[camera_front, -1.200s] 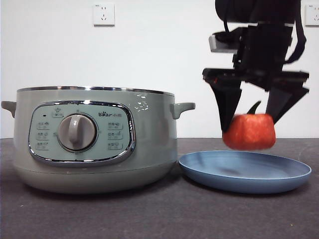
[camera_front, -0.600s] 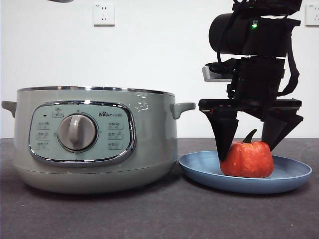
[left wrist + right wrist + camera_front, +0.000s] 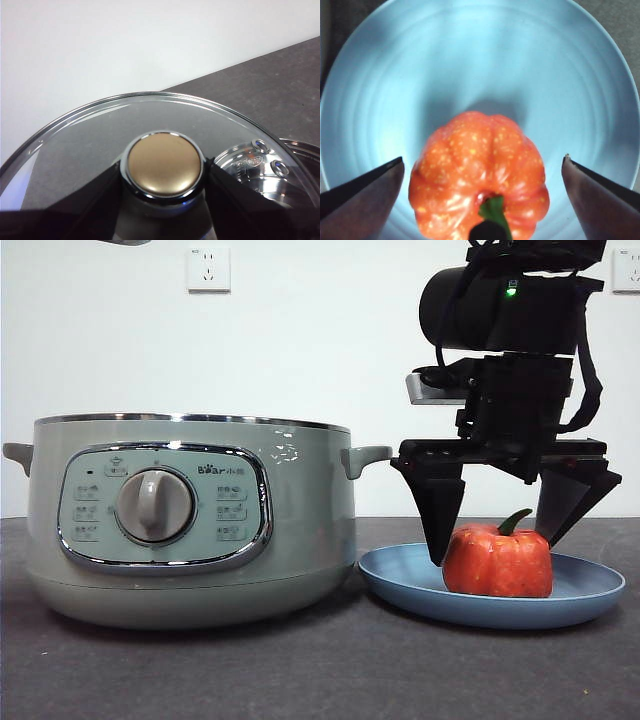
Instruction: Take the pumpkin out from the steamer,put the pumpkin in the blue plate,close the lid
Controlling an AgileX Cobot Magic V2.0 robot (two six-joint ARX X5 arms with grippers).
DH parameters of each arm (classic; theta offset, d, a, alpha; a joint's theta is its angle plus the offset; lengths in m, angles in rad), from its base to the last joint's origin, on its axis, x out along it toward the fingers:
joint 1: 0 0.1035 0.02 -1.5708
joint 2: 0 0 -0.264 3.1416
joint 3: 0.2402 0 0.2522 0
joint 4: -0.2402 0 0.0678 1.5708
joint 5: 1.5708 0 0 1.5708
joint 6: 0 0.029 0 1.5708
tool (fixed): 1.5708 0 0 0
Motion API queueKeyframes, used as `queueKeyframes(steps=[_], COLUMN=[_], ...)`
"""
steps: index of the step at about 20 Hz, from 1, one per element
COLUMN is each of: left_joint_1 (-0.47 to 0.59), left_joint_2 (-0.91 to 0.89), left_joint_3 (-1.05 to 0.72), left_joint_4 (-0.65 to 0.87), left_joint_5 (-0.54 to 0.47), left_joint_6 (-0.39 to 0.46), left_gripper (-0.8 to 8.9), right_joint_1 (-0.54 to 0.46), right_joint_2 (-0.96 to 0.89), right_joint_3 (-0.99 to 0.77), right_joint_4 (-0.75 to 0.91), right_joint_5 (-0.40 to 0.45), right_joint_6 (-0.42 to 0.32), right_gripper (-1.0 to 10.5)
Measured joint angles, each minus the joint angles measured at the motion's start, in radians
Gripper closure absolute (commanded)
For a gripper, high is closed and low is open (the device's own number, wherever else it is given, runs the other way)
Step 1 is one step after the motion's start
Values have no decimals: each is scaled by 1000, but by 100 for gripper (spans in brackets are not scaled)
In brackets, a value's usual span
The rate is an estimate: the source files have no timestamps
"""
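Observation:
The orange-red pumpkin (image 3: 498,560) with its green stem rests on the blue plate (image 3: 400,575), right of the sage-green steamer (image 3: 190,520). My right gripper (image 3: 505,540) hangs over the plate with its jaws open on either side of the pumpkin, clear of it. The right wrist view shows the pumpkin (image 3: 480,170) on the plate (image 3: 480,60) between the spread jaws. My left gripper (image 3: 162,172) is shut on the knob (image 3: 164,164) of the glass lid (image 3: 90,130) and holds it up; the steamer's steel rim (image 3: 280,170) shows below it. The steamer stands open in the front view.
The dark table (image 3: 320,670) runs in front of the steamer and plate. A white wall with sockets (image 3: 208,268) is behind. The steamer's side handle (image 3: 365,455) is close to my right gripper's near jaw.
My right gripper lowered the pumpkin onto the blue plate, then opened its jaws and let it go. The pumpkin now rests on the plate by itself.

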Motion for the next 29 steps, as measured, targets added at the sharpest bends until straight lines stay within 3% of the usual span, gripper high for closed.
queueKeyframes(steps=[3,8,15,20,29], left_joint_1=[0,0,0,-2,-16], left_joint_2=[0,11,164,258,270], left_joint_3=[0,0,0,-14,-216], left_joint_4=[0,0,-1,17,245], left_joint_5=[16,143,293,311,332], left_joint_6=[0,-9,-57,-76,-147], left_gripper=[822,822,822,822,823], right_joint_1=[0,0,-6,-6,-6], right_joint_2=[-39,-239,-524,-641,-705], right_joint_3=[-4,-5,-5,-5,-5], right_joint_4=[-21,-16,10,9,9], right_joint_5=[0,1,4,4,31], right_joint_6=[0,0,0,5,29], right_gripper=[379,379,380,382,383])
